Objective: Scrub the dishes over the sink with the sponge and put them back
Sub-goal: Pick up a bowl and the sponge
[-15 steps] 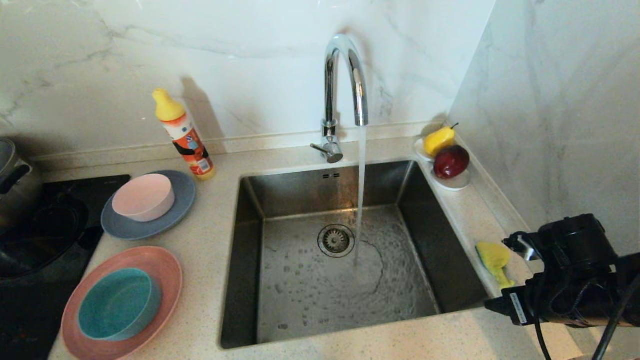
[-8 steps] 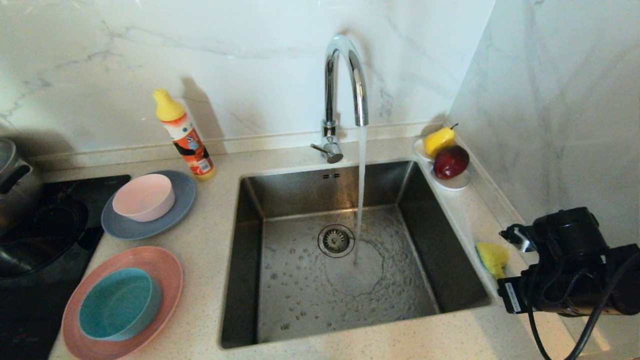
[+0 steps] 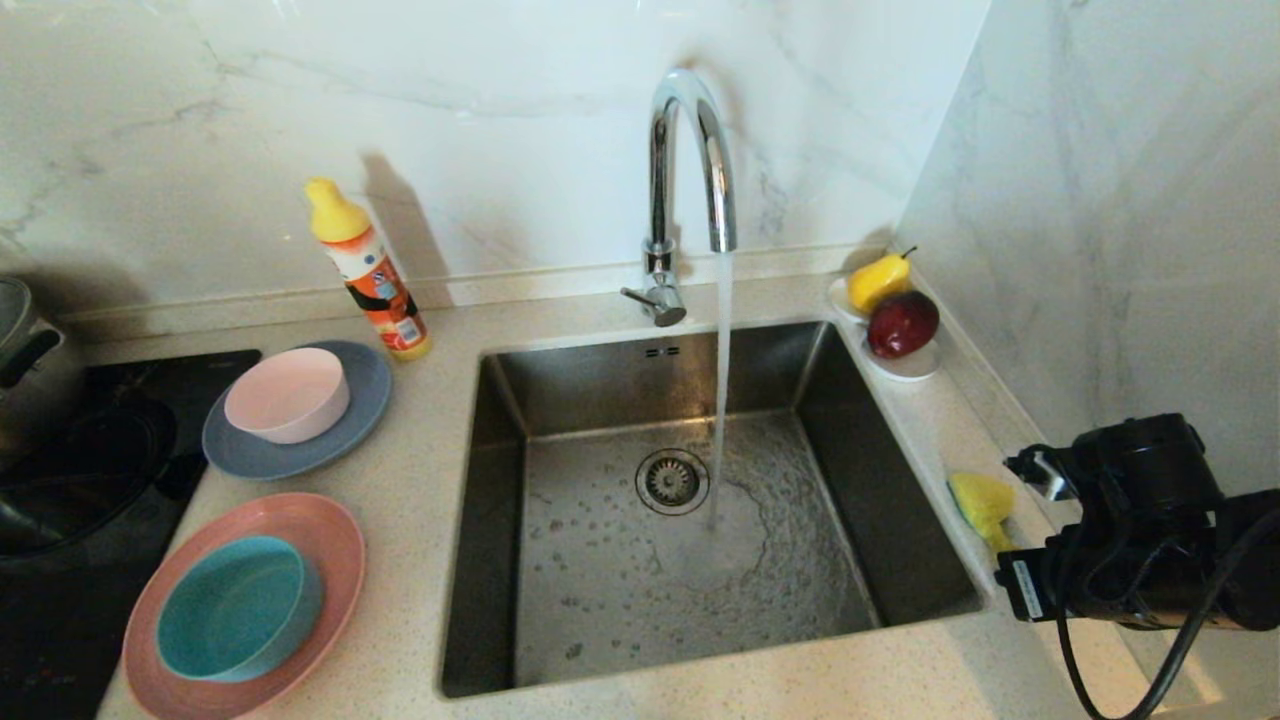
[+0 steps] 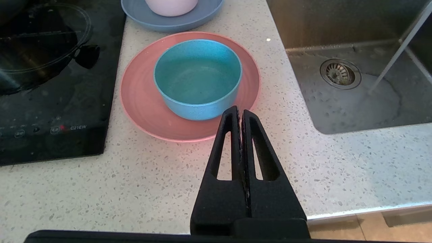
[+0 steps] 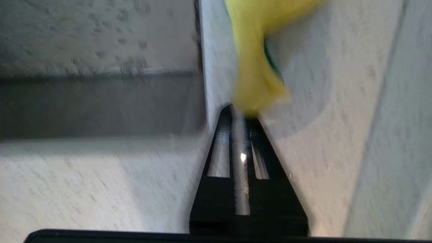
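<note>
Right claw [image 5: 240,113] has pinched soft crumpled sponge [image 5: 256,67].

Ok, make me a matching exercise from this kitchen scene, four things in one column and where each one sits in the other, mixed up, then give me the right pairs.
Things:
1. teal bowl
2. pale pink bowl
3. sponge
4. red apple

Places:
A. on the white dish in the back corner, beside the yellow pear
B. on the pink plate
C. on the counter strip right of the sink, pinched at its tip by the right gripper
D. on the grey-blue plate

Pairs: 1-B, 2-D, 3-C, 4-A
</note>
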Controlling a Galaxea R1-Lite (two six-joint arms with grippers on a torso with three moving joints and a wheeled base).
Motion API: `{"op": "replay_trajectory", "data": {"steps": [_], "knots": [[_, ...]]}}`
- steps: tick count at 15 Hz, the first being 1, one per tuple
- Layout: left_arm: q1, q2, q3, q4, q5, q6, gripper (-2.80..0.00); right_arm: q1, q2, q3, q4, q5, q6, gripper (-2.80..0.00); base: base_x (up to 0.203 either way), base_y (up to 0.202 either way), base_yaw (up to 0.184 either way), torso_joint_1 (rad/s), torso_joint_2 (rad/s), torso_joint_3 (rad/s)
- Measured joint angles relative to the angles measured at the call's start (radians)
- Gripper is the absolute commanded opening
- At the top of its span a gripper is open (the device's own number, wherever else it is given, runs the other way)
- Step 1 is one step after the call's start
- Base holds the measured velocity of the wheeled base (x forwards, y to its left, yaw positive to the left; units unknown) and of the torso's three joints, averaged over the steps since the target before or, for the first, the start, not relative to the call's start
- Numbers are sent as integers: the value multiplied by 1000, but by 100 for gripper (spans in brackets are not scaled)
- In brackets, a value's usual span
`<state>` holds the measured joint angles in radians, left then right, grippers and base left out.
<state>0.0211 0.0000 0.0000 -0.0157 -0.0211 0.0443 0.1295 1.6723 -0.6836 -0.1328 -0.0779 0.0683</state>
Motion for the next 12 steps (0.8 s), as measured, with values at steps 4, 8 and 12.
{"op": "replay_trajectory", "data": {"steps": [4,8,12], "knots": [[0,0,0,1,0,0,-280,1,-29,-13,53,4,4,0,0,0,0,0,0,0],[0,0,0,1,0,0,-280,1,-28,-50,49,3,6,0,0,0,0,0,0,0],[0,0,0,1,0,0,-280,-14,10,-100,40,2,2,0,0,0,0,0,0,0]]}}
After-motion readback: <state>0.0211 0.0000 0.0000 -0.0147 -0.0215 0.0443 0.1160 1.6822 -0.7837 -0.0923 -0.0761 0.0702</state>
